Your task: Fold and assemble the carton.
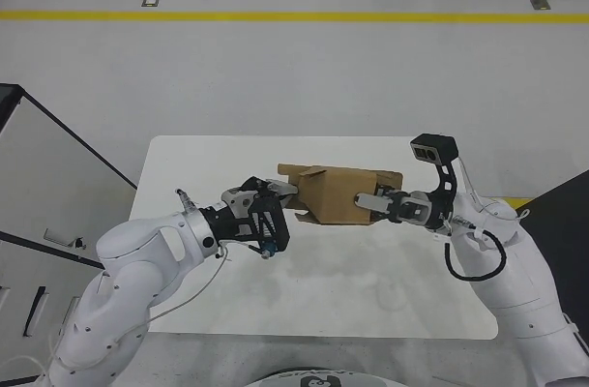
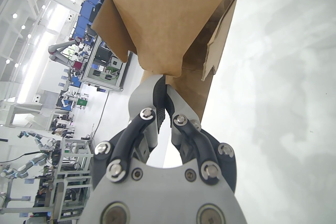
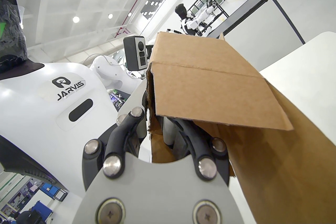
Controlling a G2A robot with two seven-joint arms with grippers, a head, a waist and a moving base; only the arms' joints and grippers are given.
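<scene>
You see brown corrugated carton (image 1: 338, 193) half-erected, end flaps loose, over bench (image 1: 371, 300) | left fingers (image 2: 157, 93) pinch flap at 9 o'clock | right fingers (image 1: 369, 200) clamp wall at 3 o'clock

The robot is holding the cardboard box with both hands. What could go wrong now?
The left fingers pinch only the thin edge of one flap of the box, so it might slip out or tear if that arm pulls.
The right fingers hold the opposite end; if the arms pull or twist differently, the cardboard could crease or rip.
Also, other flaps hang loose and open, so they could catch or fold the wrong way.
</scene>
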